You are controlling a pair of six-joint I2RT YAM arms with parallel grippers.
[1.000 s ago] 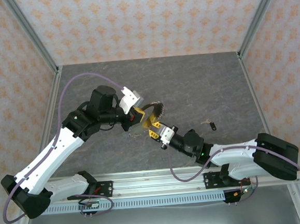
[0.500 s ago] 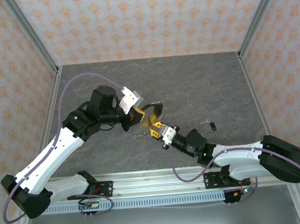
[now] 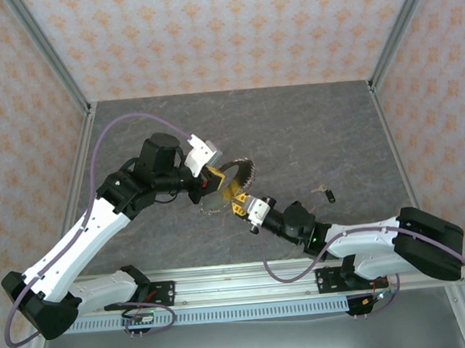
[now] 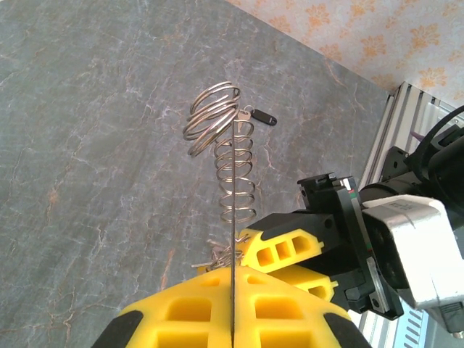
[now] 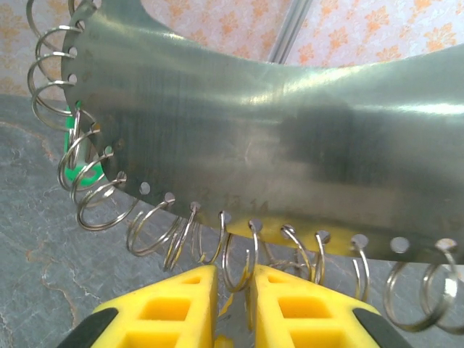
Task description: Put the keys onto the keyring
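At the near side of the bench (image 3: 309,128), the right tool (image 5: 233,279) reaches up under the keyring (image 5: 290,130). Its yellow fingers are drawn almost together, with one wire loop (image 5: 239,264) standing in the narrow gap between them; whether they actually pinch it cannot be told. Off to its right, a small dark-headed key (image 3: 324,191) lies loose on the stone-grey surface, apart from both arms. Just beyond the right tool, the keyring is held above the bench. It is a thin, shiny metal plate with a row of holes along its curved rim and a wire ring threaded through most of them. The left tool (image 4: 233,290) holds it on edge, fingers clamped tight on the plate. A patch of green (image 5: 72,148) shows behind the rings at one end of the rim, perhaps a key head. The plate looks stiff, light and slippery, and is best gripped flat across its faces, as it is now. The rings look springy and free to swing, so each probably wants taking close to its hole. The flat little key would likely skid on the bench and seems best lifted by its head.
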